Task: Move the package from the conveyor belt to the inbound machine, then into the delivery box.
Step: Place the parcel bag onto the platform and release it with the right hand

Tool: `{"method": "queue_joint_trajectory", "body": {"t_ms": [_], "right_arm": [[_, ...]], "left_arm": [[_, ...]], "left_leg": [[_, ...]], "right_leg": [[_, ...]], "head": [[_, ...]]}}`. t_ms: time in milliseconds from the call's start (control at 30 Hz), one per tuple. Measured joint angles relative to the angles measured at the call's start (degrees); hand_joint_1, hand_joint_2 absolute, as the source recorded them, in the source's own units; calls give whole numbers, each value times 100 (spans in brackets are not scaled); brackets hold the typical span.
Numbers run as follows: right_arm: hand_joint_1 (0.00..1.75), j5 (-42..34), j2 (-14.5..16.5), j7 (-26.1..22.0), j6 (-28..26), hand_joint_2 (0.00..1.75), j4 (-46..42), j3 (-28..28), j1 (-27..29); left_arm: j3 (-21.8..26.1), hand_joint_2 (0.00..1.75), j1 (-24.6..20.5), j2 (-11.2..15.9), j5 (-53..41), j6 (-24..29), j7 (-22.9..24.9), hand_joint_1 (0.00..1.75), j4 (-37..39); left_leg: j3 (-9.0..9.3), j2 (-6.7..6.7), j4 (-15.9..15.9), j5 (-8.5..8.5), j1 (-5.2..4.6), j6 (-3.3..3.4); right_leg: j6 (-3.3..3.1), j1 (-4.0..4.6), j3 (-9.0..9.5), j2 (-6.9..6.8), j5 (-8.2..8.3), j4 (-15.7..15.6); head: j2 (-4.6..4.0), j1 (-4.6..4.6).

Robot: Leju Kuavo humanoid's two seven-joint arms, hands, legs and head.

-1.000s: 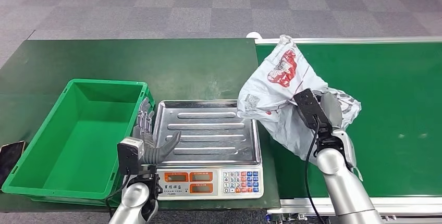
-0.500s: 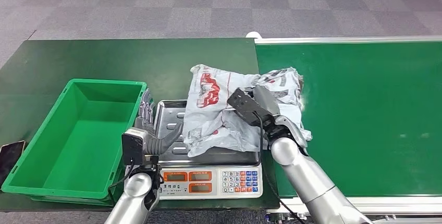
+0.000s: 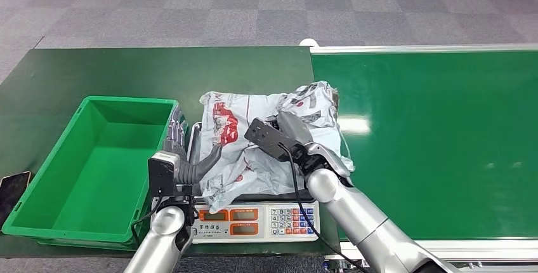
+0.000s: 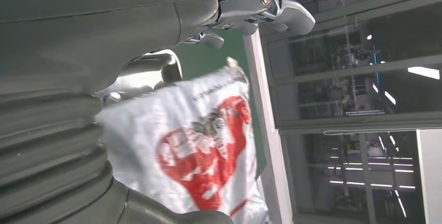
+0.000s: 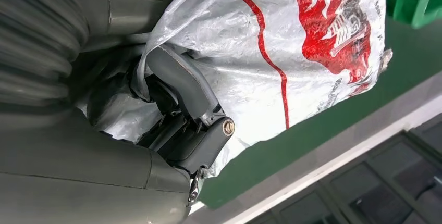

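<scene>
My right hand [image 3: 293, 134] has its fingers [image 5: 180, 86] clamped into the crumpled film of the package [image 3: 254, 149], which lies draped over the scale [image 3: 254, 213], long axis running from 2 o'clock to 8 o'clock. My left hand [image 3: 184, 162], fingers apart and holding nothing, sits at the package's 9 o'clock edge. The green delivery box [image 3: 38, 213] lies further out at 9 o'clock, so I judge the left hand nearer for the transfer.

A parcel-sorting station: conveyor belt [image 3: 438, 139], weighing scale [image 3: 260, 219], green crate [image 3: 95, 165].
</scene>
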Motion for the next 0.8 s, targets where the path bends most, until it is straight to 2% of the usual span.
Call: {"method": "queue_joint_trajectory", "body": {"t_ms": [333,467,800], "right_arm": [[174,-439,9,-92,204,175,15,271,24],[0,-673,2,-197,343,175,15,318,38],[0,-799,-89,-179,104,175,15,338,40]], "left_arm": [[-88,175,-121,2,-140,14,62,0,81],[-110,175,-167,2,-193,4,79,0,115],[-136,175,-225,6,-238,2,79,0,169]], "left_leg": [[0,1,0,0,0,0],[0,2,0,0,0,0],[0,2,0,0,0,0]], "right_leg": [[0,0,-3,2,0,0],[0,0,-4,3,0,0],[-1,0,-4,3,1,0]], "head": [[0,0],[0,0],[0,1]]}}
